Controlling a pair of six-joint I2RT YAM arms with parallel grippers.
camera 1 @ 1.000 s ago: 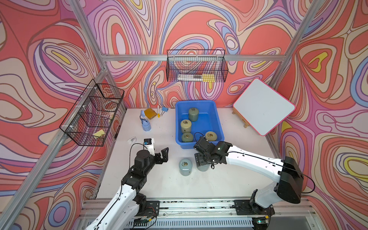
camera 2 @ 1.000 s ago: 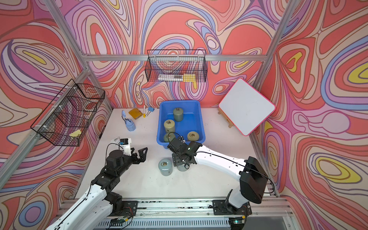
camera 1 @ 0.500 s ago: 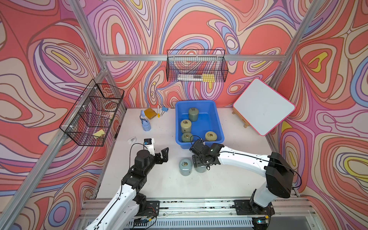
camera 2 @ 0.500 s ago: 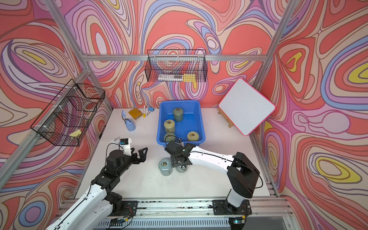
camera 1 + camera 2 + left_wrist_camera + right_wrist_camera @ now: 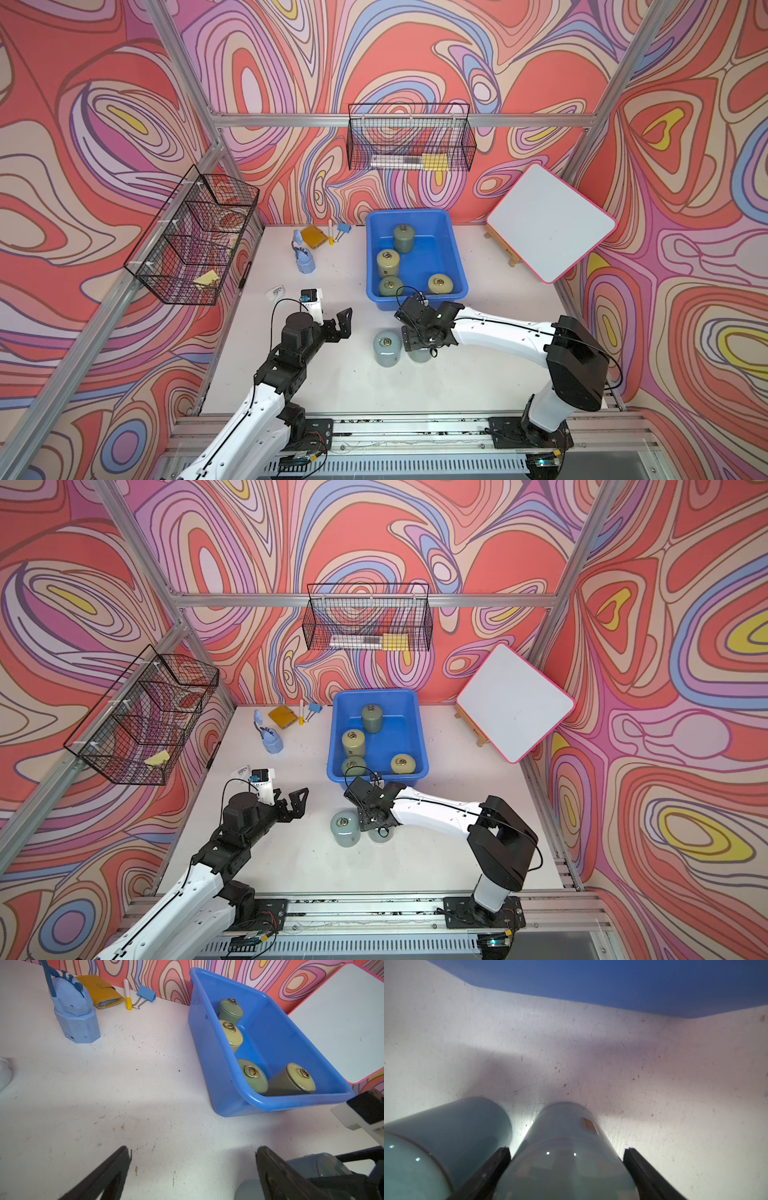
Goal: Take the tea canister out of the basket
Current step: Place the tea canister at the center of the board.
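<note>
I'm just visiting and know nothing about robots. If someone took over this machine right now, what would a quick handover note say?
Left gripper: open, empty, above the white table.
Right gripper: jaws either side of a glossy grey-blue tea canister upright on the table; gripping or released, I cannot tell.
Done: that canister and a second grey-blue canister stand side by side outside the bright-blue plastic tub.
Left: make sure it is released and back the arm off. Four olive-green ring-lidded canisters are inside the tub, probably next.

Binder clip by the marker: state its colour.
The binder clip is blue; clearest in left wrist view.
</note>
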